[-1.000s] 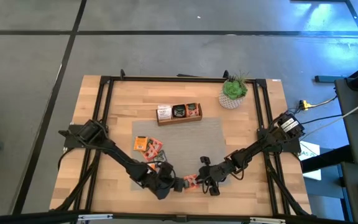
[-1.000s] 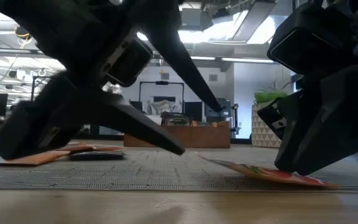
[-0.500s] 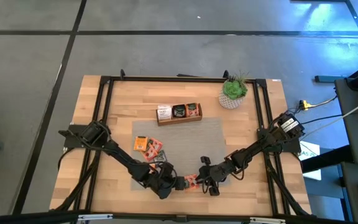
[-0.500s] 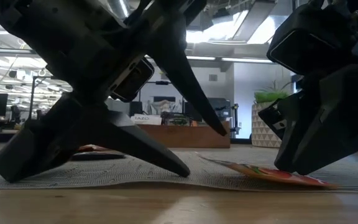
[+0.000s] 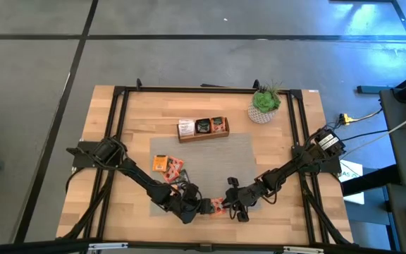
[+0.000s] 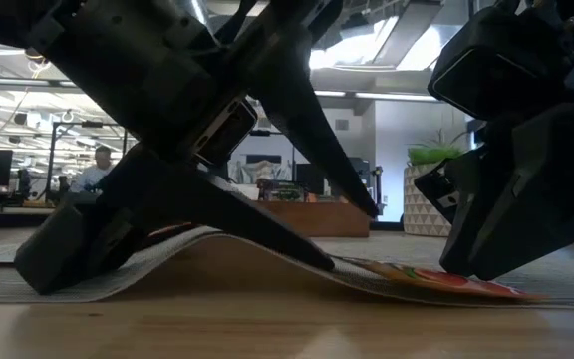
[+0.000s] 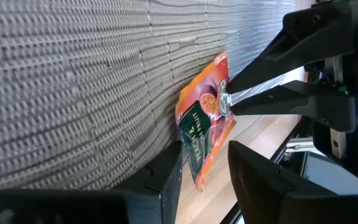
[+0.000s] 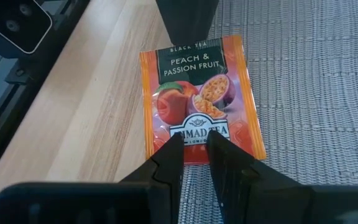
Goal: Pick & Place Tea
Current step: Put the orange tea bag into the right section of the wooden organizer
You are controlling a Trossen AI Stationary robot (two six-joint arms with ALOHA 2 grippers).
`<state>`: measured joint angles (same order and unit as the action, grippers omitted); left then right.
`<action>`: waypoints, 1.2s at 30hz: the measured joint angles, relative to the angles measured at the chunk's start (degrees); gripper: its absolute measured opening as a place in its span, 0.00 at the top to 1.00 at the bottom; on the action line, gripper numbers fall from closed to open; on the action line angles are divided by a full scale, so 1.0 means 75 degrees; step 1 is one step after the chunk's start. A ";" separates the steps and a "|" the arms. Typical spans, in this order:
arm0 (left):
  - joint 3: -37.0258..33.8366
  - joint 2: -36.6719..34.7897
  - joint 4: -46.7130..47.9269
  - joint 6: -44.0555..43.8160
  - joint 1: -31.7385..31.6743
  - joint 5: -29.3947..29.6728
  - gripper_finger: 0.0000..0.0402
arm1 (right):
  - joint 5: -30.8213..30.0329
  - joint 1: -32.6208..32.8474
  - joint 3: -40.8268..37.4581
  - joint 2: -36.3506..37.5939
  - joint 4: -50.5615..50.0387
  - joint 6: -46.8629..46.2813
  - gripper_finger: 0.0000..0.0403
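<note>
One orange peach-and-passion-fruit tea sachet (image 8: 201,93) lies flat at the grey mat's near edge (image 5: 217,205), half on the wood. My left gripper (image 5: 206,207) is open and lies low, coming from the table's left. One finger rests along the mat and the other stands above, with the sachet's left edge (image 7: 196,163) between them. My right gripper (image 5: 225,205) is slightly open, its tips on the sachet's right end. More sachets lie in a pile (image 5: 168,166) on the mat's left part. Others fill the wooden tray (image 5: 203,128). My left gripper's lower finger (image 6: 267,237) lies on the grey mat (image 6: 197,239), slanting down from the table's left, and the mat is humped up beneath it. Whether its tip touches the sachet, I cannot tell. My right gripper presses its slightly parted fingertips (image 8: 169,149) down on the sachet's right end (image 8: 191,138), slanting from above and the table's right. That end is on the table, and the left end (image 6: 352,263) rides slightly raised on the mat.
A potted plant (image 5: 264,106) stands at the far right corner. The black frame rails (image 5: 118,127) run along the table's sides. The table's near edge is close behind both grippers. Bare mat (image 5: 217,159) lies between the tray and the grippers.
My left gripper has slid along the mat toward the table's right, up to the sachet's left edge, staying open. The mat under it, flat a second ago, has buckled into a hump. The sachet and my right gripper have stayed put.
</note>
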<state>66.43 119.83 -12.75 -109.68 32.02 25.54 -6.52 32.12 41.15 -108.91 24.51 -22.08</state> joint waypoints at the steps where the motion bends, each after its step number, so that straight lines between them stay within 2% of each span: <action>1: 0.0000 0.0000 0.0000 0.0021 -0.0014 -0.0011 0.69 | 0.0000 0.0000 0.0000 -0.0002 0.0003 0.0000 0.80; 8: 0.0000 0.0000 0.0031 0.0095 -0.0048 -0.0009 0.73 | 0.0000 0.0000 -0.0006 -0.0002 0.0030 0.0000 0.80; 26: 0.0000 0.0000 0.0262 0.0348 -0.0060 -0.0106 0.98 | 0.0000 0.0000 -0.0015 -0.0005 0.0085 0.0002 0.80; 36: -0.0009 0.0006 0.0275 0.0421 -0.0040 -0.0093 0.99 | 0.0016 -0.0003 -0.0026 0.0111 0.0264 -0.0025 0.80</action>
<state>66.37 119.87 -10.69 -106.52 31.72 24.84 -6.41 32.10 40.95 -108.07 26.49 -22.27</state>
